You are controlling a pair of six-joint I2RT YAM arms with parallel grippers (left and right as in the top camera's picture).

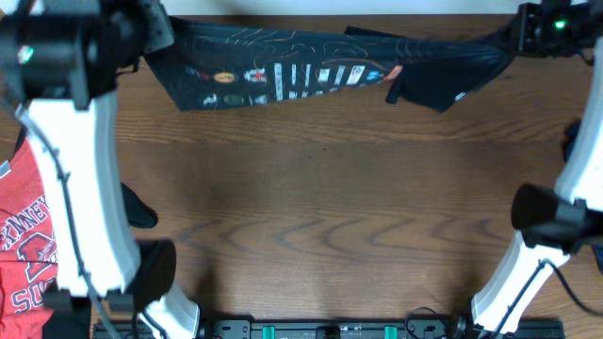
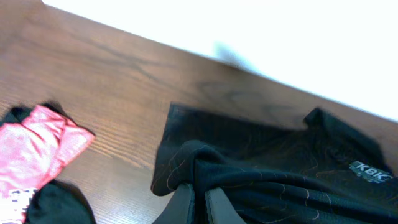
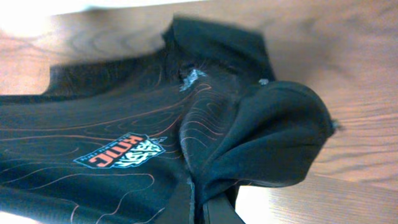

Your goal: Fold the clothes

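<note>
A black jersey (image 1: 311,66) with thin orange contour lines and white logos is stretched along the far edge of the table between my two grippers. My left gripper (image 2: 199,202) is shut on the jersey (image 2: 273,174) at its left end; in the overhead view that gripper is seen at the top left. At the other end my right gripper (image 3: 198,208) pinches the jersey (image 3: 124,137) near a sleeve (image 3: 280,137). A red T-shirt (image 1: 24,235) with white letters lies at the table's left edge, seen too in the left wrist view as a red T-shirt (image 2: 34,152).
The brown wooden table (image 1: 320,217) spreads in front of the jersey. A dark piece (image 1: 139,209) lies next to the left arm by the red shirt. A dark blue piece (image 1: 575,139) shows at the right edge. Both arm bases stand at the near edge.
</note>
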